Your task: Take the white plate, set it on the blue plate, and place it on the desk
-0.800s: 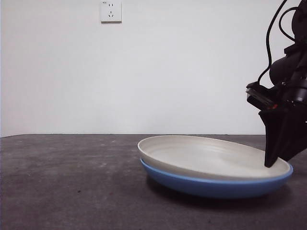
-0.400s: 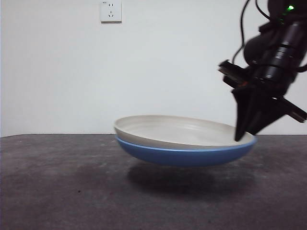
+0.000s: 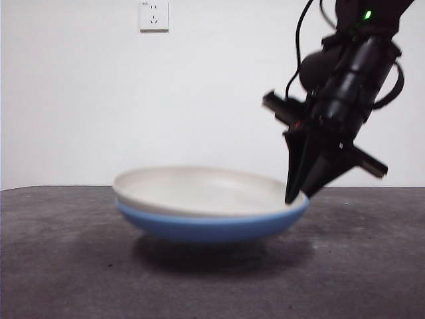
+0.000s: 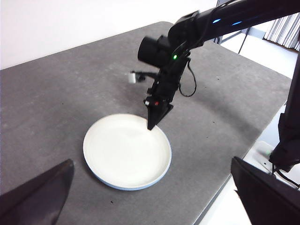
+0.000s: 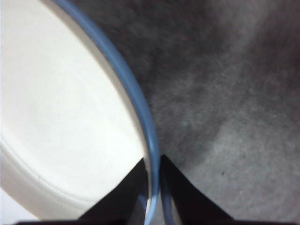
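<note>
The white plate (image 3: pixel 199 189) lies nested in the blue plate (image 3: pixel 206 227), and the pair hangs just above the desk (image 3: pixel 60 266) over its shadow. My right gripper (image 3: pixel 293 197) is shut on the stack's right rim, one jaw inside the white plate and one outside the blue rim. The right wrist view shows the jaws of this gripper (image 5: pixel 152 187) pinching the blue rim (image 5: pixel 126 79) beside the white plate (image 5: pixel 61 117). The left wrist view shows the stack (image 4: pixel 126 150) from high up with the right gripper (image 4: pixel 150 126) on its rim. My left gripper (image 4: pixel 151 161) is open, far above.
A white wall socket (image 3: pixel 153 16) is on the back wall. The desk's edge (image 4: pixel 220 197) runs close to the plates in the left wrist view. The right arm (image 4: pixel 206 28) reaches in over the desk (image 4: pixel 56 93).
The right gripper has lifted the stacked plates off the desk and carried them to the left across the front view. The gripper has also risen and tilted.
</note>
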`<state>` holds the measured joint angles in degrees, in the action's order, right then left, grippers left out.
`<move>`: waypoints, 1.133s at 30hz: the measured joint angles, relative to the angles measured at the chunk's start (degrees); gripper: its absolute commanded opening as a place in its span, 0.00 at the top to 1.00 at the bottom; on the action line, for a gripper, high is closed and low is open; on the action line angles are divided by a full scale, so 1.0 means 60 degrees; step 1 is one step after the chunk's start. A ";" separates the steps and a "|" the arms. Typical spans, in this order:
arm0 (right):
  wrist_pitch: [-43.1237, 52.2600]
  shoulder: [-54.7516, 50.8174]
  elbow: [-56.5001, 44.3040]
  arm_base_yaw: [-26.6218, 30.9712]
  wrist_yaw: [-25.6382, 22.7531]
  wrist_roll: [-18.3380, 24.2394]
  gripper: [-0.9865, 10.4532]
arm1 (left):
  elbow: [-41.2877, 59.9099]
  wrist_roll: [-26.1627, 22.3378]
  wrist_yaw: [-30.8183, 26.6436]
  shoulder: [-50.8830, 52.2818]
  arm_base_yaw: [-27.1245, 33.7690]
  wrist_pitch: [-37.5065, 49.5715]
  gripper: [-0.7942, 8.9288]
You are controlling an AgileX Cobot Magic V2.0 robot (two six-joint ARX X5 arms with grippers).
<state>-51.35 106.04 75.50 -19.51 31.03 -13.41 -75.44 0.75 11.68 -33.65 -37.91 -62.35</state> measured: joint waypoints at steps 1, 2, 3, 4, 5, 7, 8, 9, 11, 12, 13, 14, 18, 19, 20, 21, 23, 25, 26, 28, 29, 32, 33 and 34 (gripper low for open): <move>0.0015 0.0168 0.0000 -0.0018 -0.0004 -0.0044 0.91 | 0.0000 0.0004 0.0000 0.0000 0.0000 -0.0004 0.30; 0.0033 0.0321 0.0000 -0.0062 -0.0018 -0.0069 0.91 | 0.0000 0.0000 0.0000 0.0000 0.0000 -0.0004 0.30; 0.0058 0.0433 0.0000 -0.0073 -0.0040 -0.0091 0.91 | 0.0000 0.0000 0.0000 0.0000 0.0000 -0.0004 0.30; 0.0095 0.0543 0.0000 -0.0102 -0.0058 -0.0102 0.91 | 0.0000 0.0000 0.0000 0.0000 0.0000 -0.0015 0.30; 0.0138 0.0619 0.0000 -0.0113 -0.0058 -0.0113 0.91 | 0.0000 0.0000 0.0000 0.0000 0.0000 -0.0025 0.30; 0.0149 0.0725 0.0000 -0.0120 -0.0044 -0.0168 0.91 | 0.0000 0.0000 0.0000 0.0000 0.0000 -0.0040 0.30; 0.0149 0.0769 0.0000 -0.0128 -0.0025 -0.0171 0.91 | 0.0000 0.0000 0.0000 0.0000 0.0000 -0.0040 0.30; 0.0157 0.0805 0.0000 -0.0135 -0.0004 -0.0171 0.91 | 0.0000 0.0000 0.0000 0.0000 0.0000 -0.0040 0.30; 0.0175 0.0856 0.0000 -0.0142 0.0044 -0.0171 0.91 | 0.0000 0.0000 0.0000 0.0000 0.0000 -0.0040 0.30; 0.0175 0.0860 0.0000 -0.0142 0.0055 -0.0171 0.90 | 0.0000 0.0000 0.0000 0.0000 0.0000 -0.0036 0.30; 0.0178 0.0860 0.0000 -0.0142 0.0055 -0.0171 0.90 | 0.0000 0.0000 0.0000 0.0000 0.0000 -0.0036 0.30; 0.0186 0.0860 0.0000 -0.0142 0.0055 -0.0171 0.88 | 0.0000 0.0000 0.0000 0.0000 0.0000 -0.0036 0.30; 0.0226 0.0867 0.0000 -0.0142 -0.0040 -0.0168 0.73 | 0.0000 0.0000 0.0000 0.0000 0.0000 -0.0044 0.30; 0.0233 0.0867 0.0000 -0.0142 -0.0164 -0.0168 0.68 | 0.0000 0.0000 0.0000 0.0000 0.0000 -0.0047 0.30; 0.0215 0.0871 0.0000 -0.0138 -0.0219 -0.0168 0.65 | 0.0000 0.0000 0.0000 0.0000 0.0000 -0.0051 0.30; 0.0197 0.0867 0.0000 -0.0120 -0.0215 -0.0168 0.63 | 0.0000 0.0000 0.0000 0.0000 0.0000 -0.0055 0.30; 0.0157 0.0860 0.0007 -0.0073 -0.0142 -0.0168 0.61 | 0.0000 0.0000 0.0000 0.0000 0.0000 -0.0062 0.30; 0.0058 0.0783 0.0018 0.0004 -0.0189 -0.0164 0.59 | 0.0000 0.0000 0.0000 0.0000 0.0000 -0.0066 0.30; -0.0058 0.0703 0.0018 0.0033 -0.0259 -0.0164 0.58 | 0.0000 0.0000 0.0000 0.0000 0.0000 -0.0066 0.30; -0.0233 0.0448 0.0018 0.0153 -0.0437 -0.0164 0.55 | 0.0000 0.0000 0.0000 0.0000 0.0000 -0.0066 0.30; -0.0313 0.0219 0.0018 0.0226 -0.0532 -0.0160 0.52 | 0.0000 0.0000 0.0000 0.0000 0.0000 -0.0066 0.30; -0.0667 -0.0721 0.0018 0.0379 -0.0918 -0.0066 0.44 | 0.0000 0.0000 0.0000 0.0000 0.0000 -0.0066 0.30; -0.0820 -0.1067 0.0018 0.0404 -0.1086 -0.0033 0.42 | 0.0000 0.0000 0.0000 0.0000 0.0000 -0.0066 0.30; -0.0984 -0.1406 0.0018 0.0419 -0.1217 0.0015 0.41 | 0.0000 0.0000 0.0000 0.0000 0.0000 -0.0069 0.30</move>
<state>-57.25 97.60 75.61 -16.99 23.73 -13.32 -75.44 0.75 11.68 -33.65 -37.91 -62.76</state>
